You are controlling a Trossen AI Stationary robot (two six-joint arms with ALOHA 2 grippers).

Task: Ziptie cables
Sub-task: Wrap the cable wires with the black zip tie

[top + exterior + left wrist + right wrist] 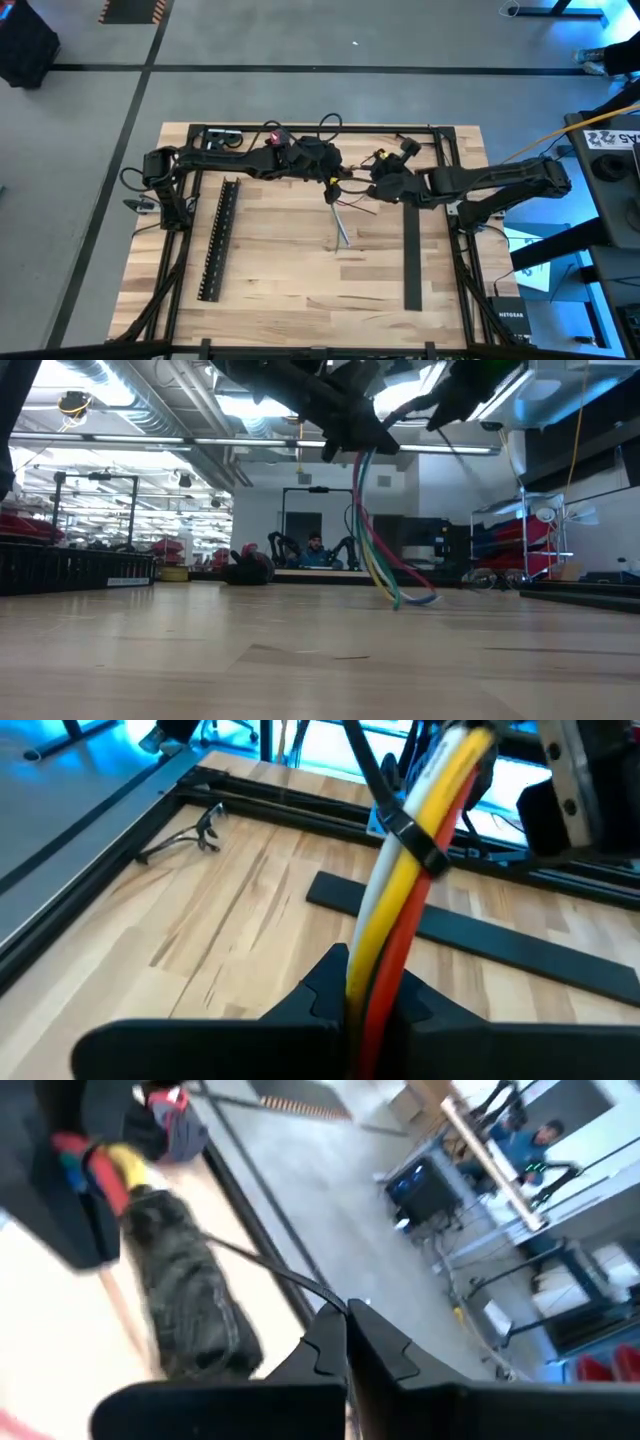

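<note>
From the left I see the slotted bar (218, 238) lying on the wooden table (300, 270), my left gripper (330, 182) clamped shut on the cables (341, 222) dangling above mid-table, my right gripper (372, 188) pinched shut on a thin black zip-tie tail (270, 1272), and a flat dark strip (412, 255) near the right frame rail.

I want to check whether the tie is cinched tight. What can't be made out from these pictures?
- Zip tie: left wrist view shows a dark band around the cables, its tightness unclear.
- Right gripper: shut on a thin dark strip; its far end blurs away.
- Left gripper: shut on cables; in the high view the arms hide it.
</note>
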